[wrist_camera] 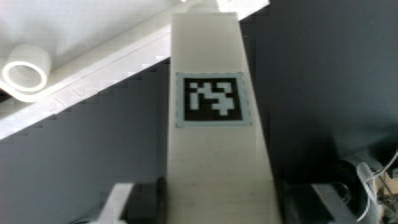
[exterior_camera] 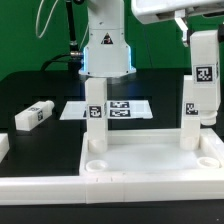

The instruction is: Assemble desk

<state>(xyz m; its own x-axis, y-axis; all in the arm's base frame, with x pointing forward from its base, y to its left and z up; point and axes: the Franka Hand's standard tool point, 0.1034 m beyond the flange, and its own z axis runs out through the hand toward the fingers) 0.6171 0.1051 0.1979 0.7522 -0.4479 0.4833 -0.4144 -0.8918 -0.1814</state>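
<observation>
Desk tabletop (exterior_camera: 150, 160) lies near on the worktop (exterior_camera: 30, 90), with one leg (exterior_camera: 92, 115) upright at its far corner on the exterior view's left. A second leg (exterior_camera: 200, 95) hangs straight below the tool (exterior_camera: 203, 50), long axis vertical, at the near right corner. The tool grips its upper end, jaws partly closed.
</observation>
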